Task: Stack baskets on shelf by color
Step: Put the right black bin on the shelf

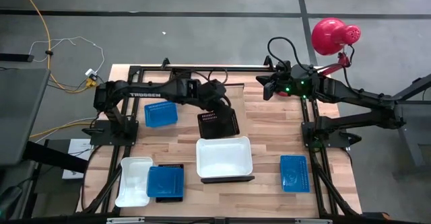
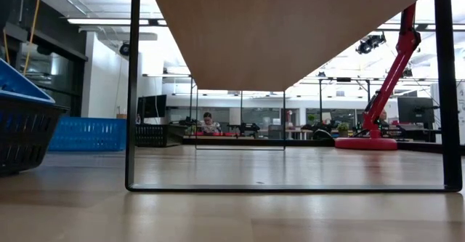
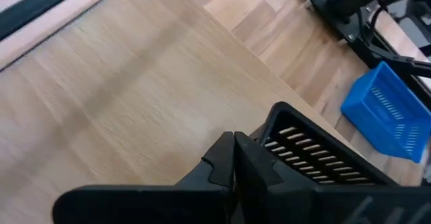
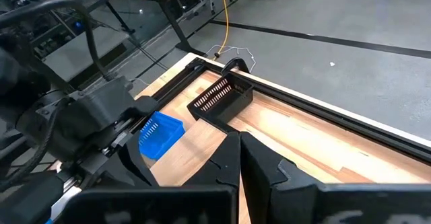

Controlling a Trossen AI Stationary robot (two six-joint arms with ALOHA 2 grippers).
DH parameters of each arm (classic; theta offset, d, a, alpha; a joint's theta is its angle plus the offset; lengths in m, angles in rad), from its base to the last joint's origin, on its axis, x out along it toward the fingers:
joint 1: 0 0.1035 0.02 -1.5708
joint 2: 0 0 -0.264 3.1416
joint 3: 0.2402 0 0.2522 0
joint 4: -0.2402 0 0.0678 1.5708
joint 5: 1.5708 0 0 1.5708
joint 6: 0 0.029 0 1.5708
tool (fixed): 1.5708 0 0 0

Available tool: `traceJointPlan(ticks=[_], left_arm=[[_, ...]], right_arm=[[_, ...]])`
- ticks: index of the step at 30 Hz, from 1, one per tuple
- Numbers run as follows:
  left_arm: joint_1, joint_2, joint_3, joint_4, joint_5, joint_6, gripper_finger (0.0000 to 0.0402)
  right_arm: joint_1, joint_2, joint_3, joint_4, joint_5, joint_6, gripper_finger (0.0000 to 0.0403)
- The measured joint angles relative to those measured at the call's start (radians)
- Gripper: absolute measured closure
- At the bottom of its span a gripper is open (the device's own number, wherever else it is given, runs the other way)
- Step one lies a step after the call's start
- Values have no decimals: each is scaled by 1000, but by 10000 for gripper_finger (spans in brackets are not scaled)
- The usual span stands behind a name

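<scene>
A black mesh basket (image 1: 217,124) (image 3: 316,163) (image 4: 222,97) stands on the pale shelf (image 3: 121,109) (image 2: 290,31), toward its far end. My left gripper (image 1: 219,107) (image 3: 234,153) is shut, slants down, and sits right beside the basket's corner with nothing between its fingers. A white basket (image 1: 224,157) rests bottom-down on the shelf's near end. My right gripper (image 1: 267,89) (image 4: 237,146) is shut and waits in the air at the far right, pointing toward the black basket. My left gripper's shut fingers (image 3: 259,167) stand against the black basket's corner wall (image 3: 277,116), coming from the table's left and slanting down. The finger hides the meeting place, so I cannot tell whether it touches the basket. The basket sits upright on the shelf.
On the table, a blue basket (image 1: 160,114) lies at the far left and another (image 1: 294,172) (image 3: 387,113) at the near right. At the near left a white basket (image 1: 133,180) lies beside a blue one on a black one (image 1: 166,181). A red lamp (image 1: 330,35) stands at the far right.
</scene>
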Motion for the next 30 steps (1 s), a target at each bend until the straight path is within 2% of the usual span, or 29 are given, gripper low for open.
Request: traceJointPlan(ticks=[16, 22, 25, 30], left_arm=[[-47, -4, -1, 63, 47, 4, 401], [-23, -22, 61, 56, -94, 37, 401], [20, -6, 66, 20, -35, 21, 401], [33, 38, 61, -31, -29, 12, 401]], right_arm=[[0, -1, 0, 0, -3, 0, 403], [0, -1, -1, 1, -3, 0, 403], [0, -1, -1, 1, -3, 0, 403], [0, -1, -1, 1, -3, 0, 403]])
